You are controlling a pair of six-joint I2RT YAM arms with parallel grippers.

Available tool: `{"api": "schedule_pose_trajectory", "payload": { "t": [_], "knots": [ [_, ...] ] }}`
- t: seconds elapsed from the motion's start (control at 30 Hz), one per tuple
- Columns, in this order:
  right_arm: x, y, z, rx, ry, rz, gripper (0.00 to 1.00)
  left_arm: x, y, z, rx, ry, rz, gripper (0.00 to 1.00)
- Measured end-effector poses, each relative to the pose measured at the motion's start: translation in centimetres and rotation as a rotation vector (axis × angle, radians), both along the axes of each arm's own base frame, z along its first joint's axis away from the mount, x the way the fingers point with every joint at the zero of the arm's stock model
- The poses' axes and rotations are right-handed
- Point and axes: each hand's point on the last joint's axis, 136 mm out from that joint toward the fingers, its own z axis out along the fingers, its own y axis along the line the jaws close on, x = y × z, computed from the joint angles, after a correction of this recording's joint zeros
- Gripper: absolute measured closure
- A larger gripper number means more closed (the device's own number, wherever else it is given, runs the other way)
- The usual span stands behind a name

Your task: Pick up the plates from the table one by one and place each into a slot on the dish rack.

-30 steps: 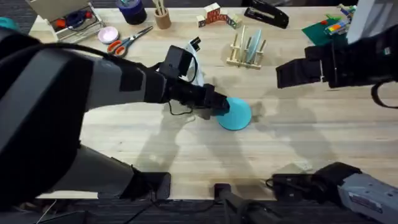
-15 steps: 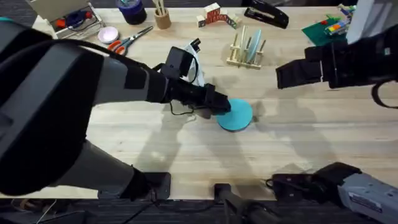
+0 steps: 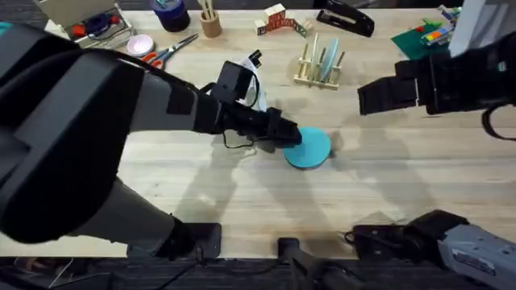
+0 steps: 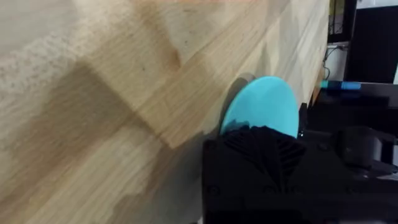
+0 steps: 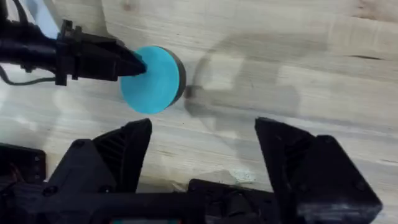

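Turquoise plate [image 3: 308, 148] sits mid-bench [image 3: 387, 185] with the left claw [image 3: 292, 137] clamped on its edge, probably for lifting toward the rack [image 3: 320, 62], while the right claw [image 5: 202, 149] hangs wide apart.

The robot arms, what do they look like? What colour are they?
Both arms are black and grey with chunky blocky links. The left tool is slim and dark, with a thin black cable looping beside it. The right tool has two thick black fingers with ridged faces.

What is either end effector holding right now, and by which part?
Left end effector grips the turquoise plate by its near edge. Right end effector is open and holds nothing.
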Motion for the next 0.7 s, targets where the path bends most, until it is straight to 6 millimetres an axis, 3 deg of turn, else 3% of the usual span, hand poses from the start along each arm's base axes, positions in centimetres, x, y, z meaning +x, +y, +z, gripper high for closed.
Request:
{"api": "schedule_pose_trajectory", "payload": {
  "t": [0.7],
  "knots": [
    [-0.05,0.12,-0.01,0.007,0.003,0.003,0.006,0.33,-0.75,-0.13,0.006,-0.027,-0.003,0.959]
  ]
}}
